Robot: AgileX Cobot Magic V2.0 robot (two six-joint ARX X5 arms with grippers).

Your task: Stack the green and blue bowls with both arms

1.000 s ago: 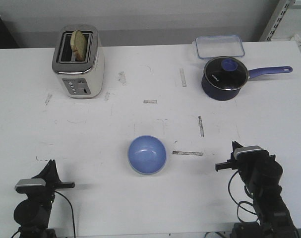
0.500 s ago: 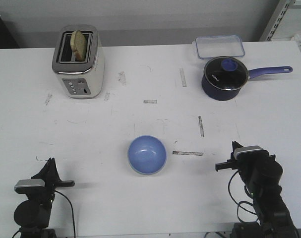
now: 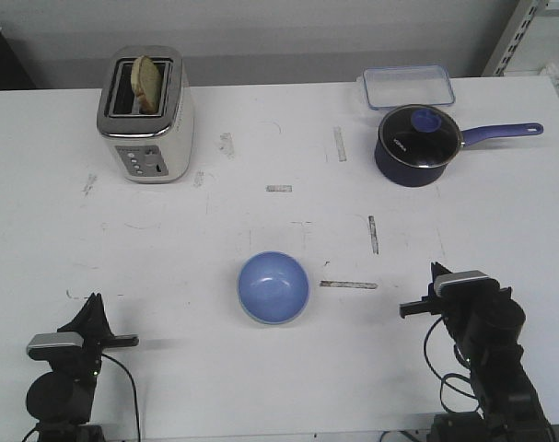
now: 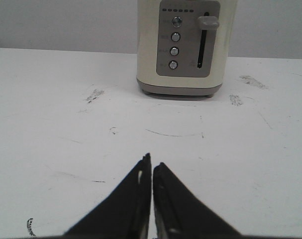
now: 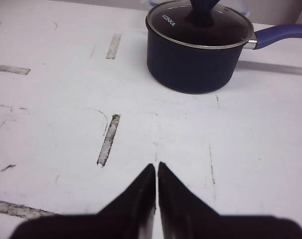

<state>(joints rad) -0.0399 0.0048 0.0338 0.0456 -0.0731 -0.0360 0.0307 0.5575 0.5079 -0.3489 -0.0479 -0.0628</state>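
Round glossy blue bowl [image 3: 273, 287]

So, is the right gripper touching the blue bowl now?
Apart. In the front view, bare table lies between the right gripper and the blue bowl; the right wrist view shows its shut fingers with table ahead and the saucepan beyond.

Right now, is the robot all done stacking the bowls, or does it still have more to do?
It looks done, or nearly. The blue bowl sits mid-table with a pale rim showing under its edge, likely the green bowl beneath, though that sliver is too thin to be sure. Nothing is in hand: the left hand and right hand are both shut, empty and back near the table's front edge. Little seems left.
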